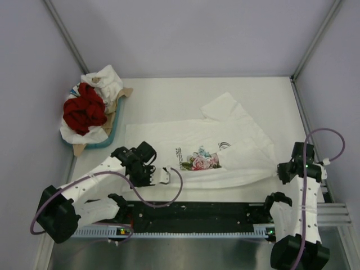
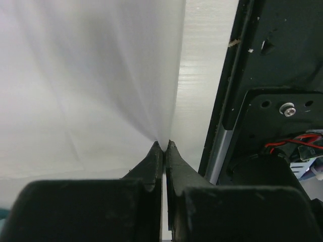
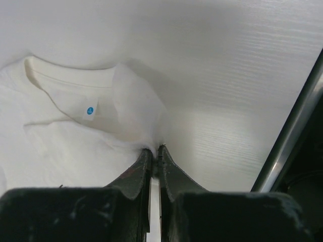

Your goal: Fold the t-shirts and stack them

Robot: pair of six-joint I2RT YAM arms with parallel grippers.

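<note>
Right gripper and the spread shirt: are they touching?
Touching. The right wrist view shows the right gripper shut on a pinched fold of the spread shirt.

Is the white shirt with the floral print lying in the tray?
No, the printed shirt lies spread on the table, apart from the tray.

Left arm (image 1: 90,184), right arm (image 1: 292,216) — white links, black joints; purple cable (image 1: 325,129) looping off each. Claw fingers (image 2: 150,169) matte black, tapered.
</note>
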